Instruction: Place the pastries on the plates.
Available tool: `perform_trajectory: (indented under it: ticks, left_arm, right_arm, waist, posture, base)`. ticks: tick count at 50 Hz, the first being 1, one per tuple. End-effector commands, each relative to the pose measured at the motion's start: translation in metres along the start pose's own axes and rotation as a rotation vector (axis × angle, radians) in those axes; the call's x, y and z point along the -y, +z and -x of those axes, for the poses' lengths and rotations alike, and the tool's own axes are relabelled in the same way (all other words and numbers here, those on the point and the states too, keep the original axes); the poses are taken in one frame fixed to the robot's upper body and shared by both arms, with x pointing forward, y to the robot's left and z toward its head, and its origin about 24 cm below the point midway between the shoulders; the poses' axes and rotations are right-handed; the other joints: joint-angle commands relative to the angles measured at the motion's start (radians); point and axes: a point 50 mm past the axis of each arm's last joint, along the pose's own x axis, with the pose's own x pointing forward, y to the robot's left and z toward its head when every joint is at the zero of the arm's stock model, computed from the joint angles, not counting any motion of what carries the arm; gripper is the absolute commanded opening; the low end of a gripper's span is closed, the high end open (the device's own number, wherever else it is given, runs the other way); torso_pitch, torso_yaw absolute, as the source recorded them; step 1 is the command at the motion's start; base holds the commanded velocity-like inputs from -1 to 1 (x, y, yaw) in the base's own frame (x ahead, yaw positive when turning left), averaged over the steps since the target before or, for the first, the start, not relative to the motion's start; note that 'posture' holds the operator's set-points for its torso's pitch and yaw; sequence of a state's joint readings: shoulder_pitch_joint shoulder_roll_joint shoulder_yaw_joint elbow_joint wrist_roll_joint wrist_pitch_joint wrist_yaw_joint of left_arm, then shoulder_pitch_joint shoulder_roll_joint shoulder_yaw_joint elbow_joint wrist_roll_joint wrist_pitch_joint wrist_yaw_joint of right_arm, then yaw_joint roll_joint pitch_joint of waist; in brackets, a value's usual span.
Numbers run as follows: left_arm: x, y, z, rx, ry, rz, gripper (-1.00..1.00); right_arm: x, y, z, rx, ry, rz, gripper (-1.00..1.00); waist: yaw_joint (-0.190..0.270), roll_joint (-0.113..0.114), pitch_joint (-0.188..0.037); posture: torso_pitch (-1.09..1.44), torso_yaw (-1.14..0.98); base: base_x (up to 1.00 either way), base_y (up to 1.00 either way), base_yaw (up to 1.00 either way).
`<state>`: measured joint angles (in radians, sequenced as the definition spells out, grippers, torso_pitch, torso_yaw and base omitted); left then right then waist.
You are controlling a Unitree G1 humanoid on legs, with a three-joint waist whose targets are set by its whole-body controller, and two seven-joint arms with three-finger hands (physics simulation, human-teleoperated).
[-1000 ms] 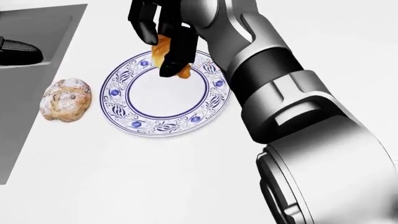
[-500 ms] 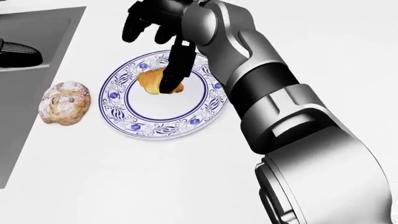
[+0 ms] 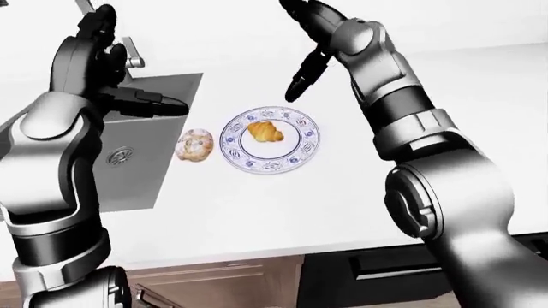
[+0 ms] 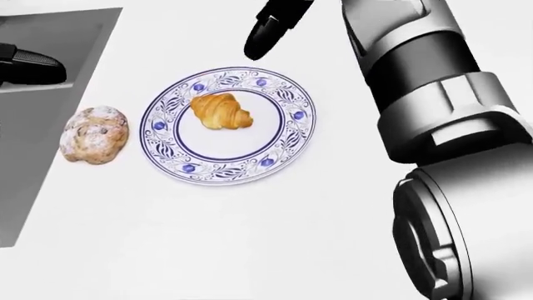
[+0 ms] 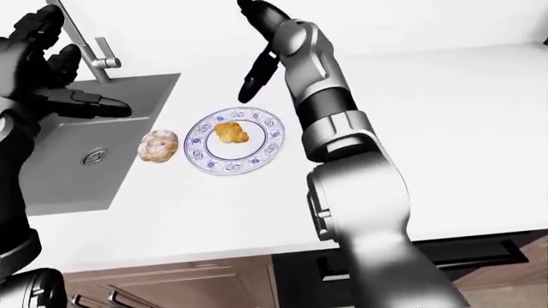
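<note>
A golden croissant [image 4: 220,111] lies on the white plate with a blue floral rim [image 4: 287,147], toward the plate's upper left. A round sugar-dusted bun [image 4: 94,134] lies on the white counter just left of the plate. My right hand [image 3: 301,61] is open and empty, raised above the plate's upper edge, its dark fingers [image 4: 265,32] hanging down. My left hand [image 5: 60,64] is open and empty, held over the sink at the left.
A grey sink [image 3: 141,147] with a drain and a faucet [image 5: 85,45] is set into the counter left of the bun. The white counter's edge [image 3: 257,253] runs along the bottom, with wooden cabinets and a dark appliance [image 3: 377,276] below.
My right hand let go of the croissant, which now lies on the plate. The hand opened and rose up and away from the plate.
</note>
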<state>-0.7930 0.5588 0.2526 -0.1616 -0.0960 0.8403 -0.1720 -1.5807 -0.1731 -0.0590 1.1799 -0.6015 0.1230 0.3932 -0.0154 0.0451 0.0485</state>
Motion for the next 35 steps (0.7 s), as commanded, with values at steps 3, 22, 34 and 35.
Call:
perform_trajectory:
  ticks: [3, 22, 34, 35]
  left_arm:
    - [-0.007, 0.022, -0.005, 0.062, -0.028, -0.060, 1.00]
    - [0.015, 0.017, -0.043, -0.023, -0.389, -0.132, 1.00]
    - [0.015, -0.007, -0.046, -0.082, -0.522, -0.154, 1.00]
    - [0.017, -0.010, -0.046, -0.091, -0.524, -0.173, 1.00]
  right_arm:
    - [0.032, 0.006, 0.011, 0.038, -0.162, -0.096, 1.00]
    - [0.076, -0.029, 0.043, 0.020, -0.475, -0.474, 1.00]
    - [0.075, -0.034, 0.046, 0.009, -0.503, -0.498, 1.00]
    - [0.076, -0.033, 0.046, 0.012, -0.503, -0.503, 1.00]
  waist:
    - [0.002, 0.002, -0.028]
    - [0.018, -0.028, -0.033]
    - [0.020, -0.035, -0.035]
    - [0.020, -0.035, -0.036]
  posture:
    - [0.00, 0.00]
    - [0.00, 0.00]
    - [0.00, 0.00]
    - [0.00, 0.00]
  base:
    - [0.00, 0.00, 0.00]
    - [0.00, 0.00, 0.00]
    - [0.00, 0.00, 0.00]
    - [0.00, 0.00, 0.00]
